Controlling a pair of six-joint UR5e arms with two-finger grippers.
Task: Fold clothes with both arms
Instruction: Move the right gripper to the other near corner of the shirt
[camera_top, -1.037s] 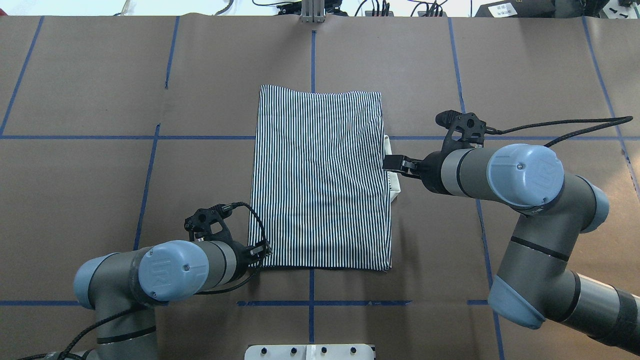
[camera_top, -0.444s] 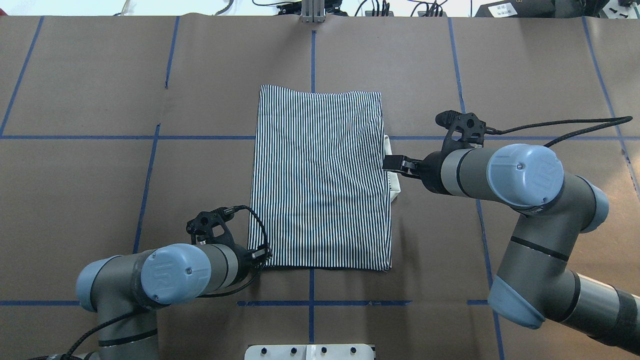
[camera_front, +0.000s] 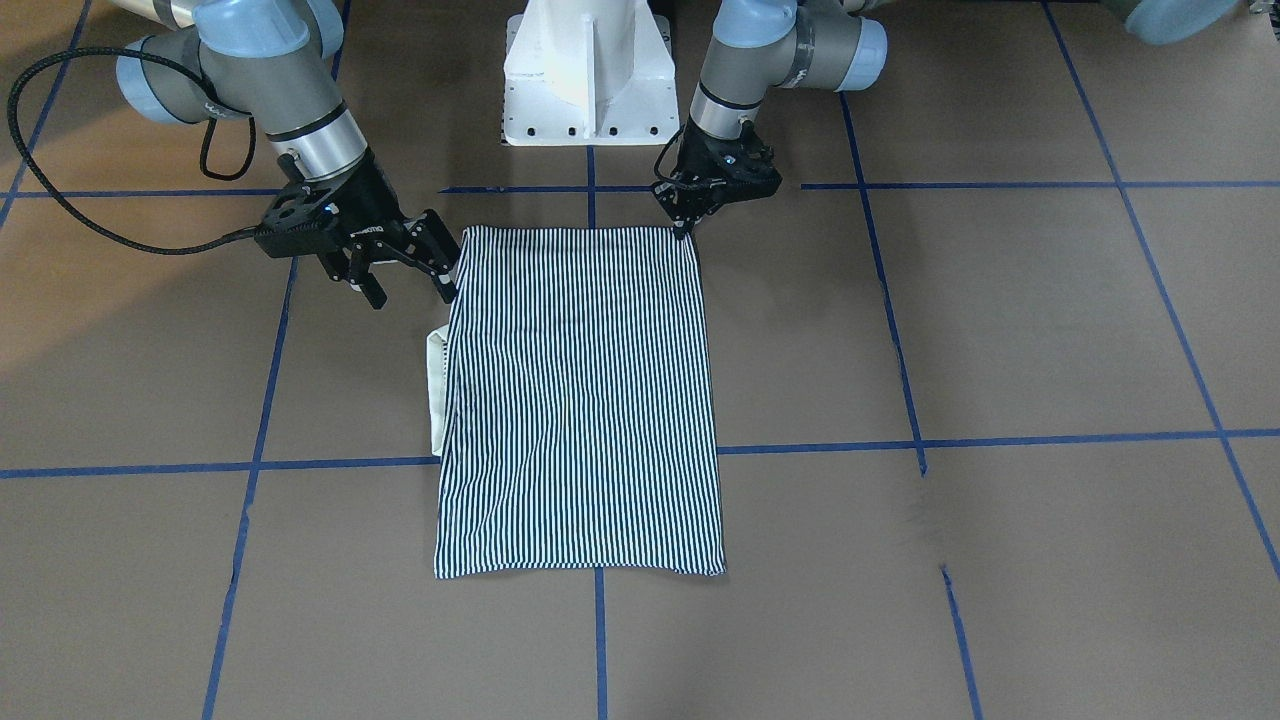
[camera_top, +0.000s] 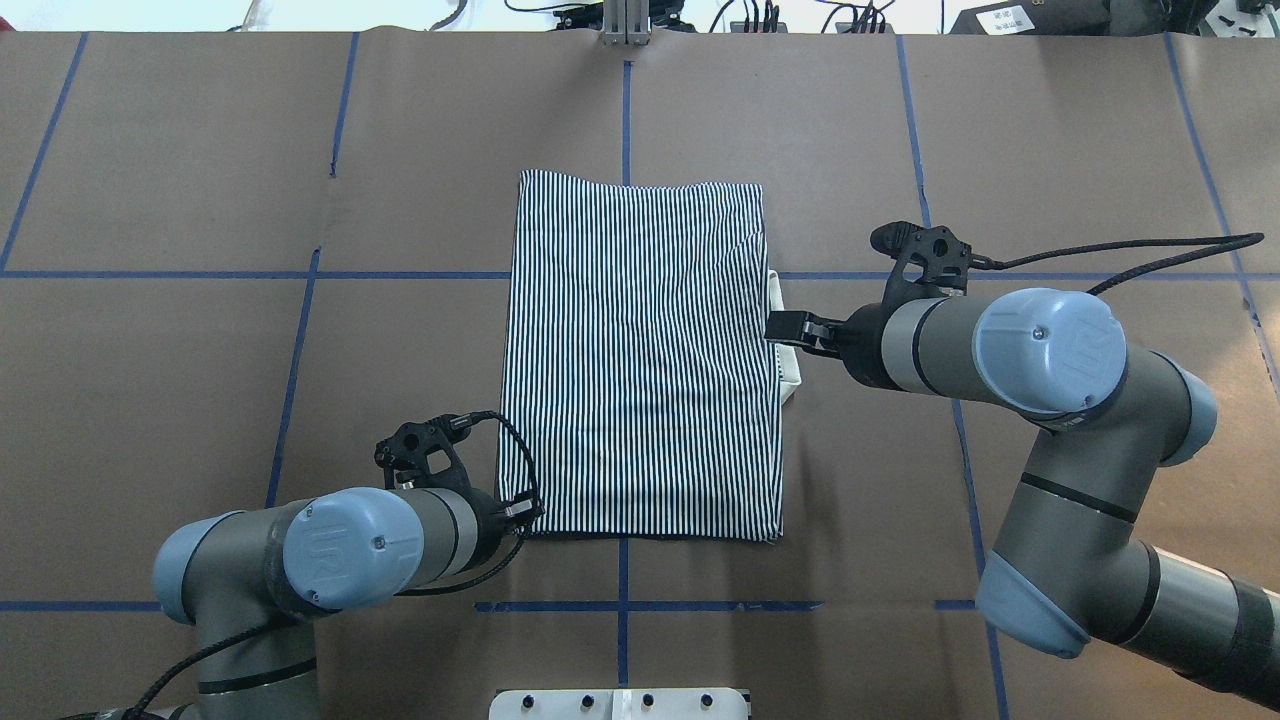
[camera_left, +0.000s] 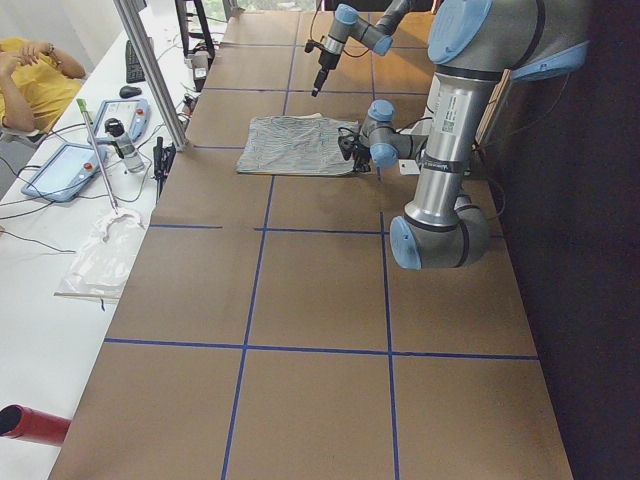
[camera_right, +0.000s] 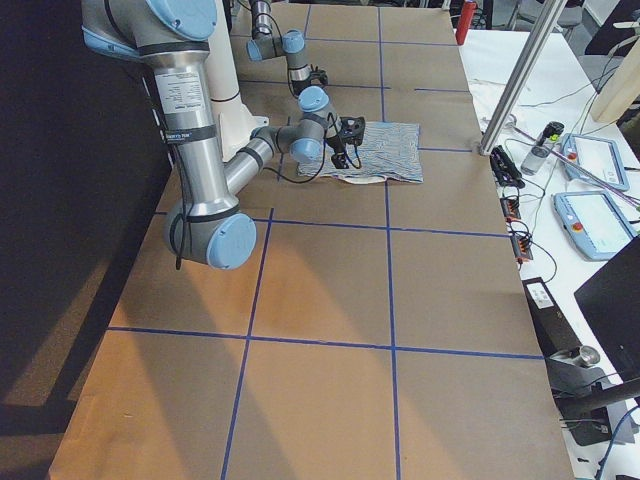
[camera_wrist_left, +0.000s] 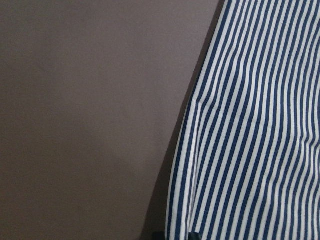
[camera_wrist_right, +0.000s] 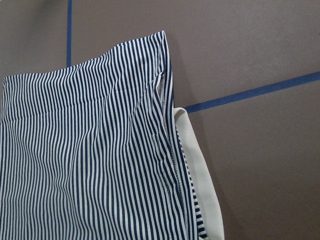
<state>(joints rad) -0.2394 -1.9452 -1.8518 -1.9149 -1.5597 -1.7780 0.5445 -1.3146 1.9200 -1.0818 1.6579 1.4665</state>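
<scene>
Polo shirt (camera_top: 640, 360): lies flat at the middle of the desk (camera_top: 200, 150), folded into a long striped rectangle with one short edge toward the robot
Collar (camera_top: 792, 372): a cream strip pokes out from under the shirt's right long edge; the rest is covered by striped cloth
Sleeves, buttons, logo: folded out of sight
Left arm (camera_top: 340, 545): reaches in low over the desk; its lower part is cut off by the overhead view's bottom edge
Left claw (camera_front: 684, 230): tips point down at the shirt's near left corner, with the jaws drawn narrow; whether they pinch the cloth cannot be told
Left claw, overhead view: wrist and black cable cover most of the fingers
Left wrist view: shows only the shirt's long edge, bare desk and the dark fingertips at the bottom edge, too close in to read the jaws
Right arm (camera_top: 1050, 350): comes in from the right; its far end runs out of the overhead view
Right claw (camera_front: 415, 298): jaws spread wide and holding nothing, just beside the shirt's right long edge near the collar
Right claw contact: one finger overlaps the cloth edge in the front-facing view; but it is held above the cloth, not touching
Right claw, overhead view: only one finger shows, the other is hidden beneath it
Right wrist view: shows a shirt corner, the collar and a blue tape line (camera_wrist_right: 260, 90); the fingers lie outside this view
Pedestal base (camera_front: 585, 70): white, with its top cut off
Side views: both claws are too small to read
Person (camera_left: 25, 70): yellow top, beside the desk's far end, cut off by the edge of the view
</scene>
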